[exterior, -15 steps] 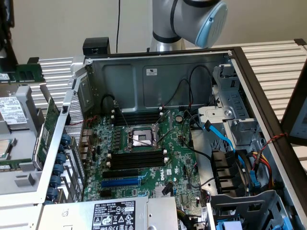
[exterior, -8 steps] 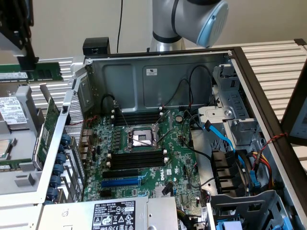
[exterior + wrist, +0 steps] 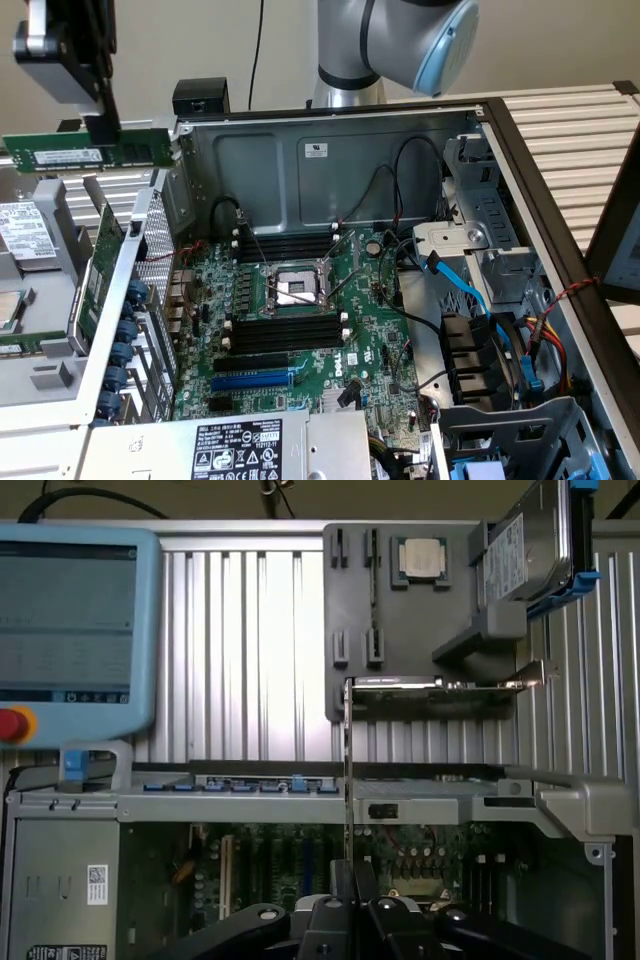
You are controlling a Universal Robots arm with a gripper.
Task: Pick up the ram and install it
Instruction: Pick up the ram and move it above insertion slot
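Note:
The ram [image 3: 88, 153] is a long green stick with a white label, hanging level in the air above the case's upper corner on the exterior view's left. My gripper [image 3: 102, 130] is shut on its top edge near the middle. In the wrist view the ram [image 3: 347, 780] shows edge-on as a thin line running up from my gripper [image 3: 350, 888], whose black fingers [image 3: 330, 915] clamp it from both sides. Below, inside the open case, the motherboard [image 3: 370, 330] carries black ram slots [image 3: 285, 335] beside the CPU socket [image 3: 295, 290], with more slots [image 3: 285, 245] behind it.
An upright green expansion card [image 3: 97, 270] stands at the case's wall on the exterior view's left. A grey parts tray [image 3: 400, 680] holds a CPU [image 3: 422, 560] and a hard drive [image 3: 525, 550]. Blue cables [image 3: 470, 290] and drive bays fill the exterior view's right. A teach pendant [image 3: 70, 630] lies nearby.

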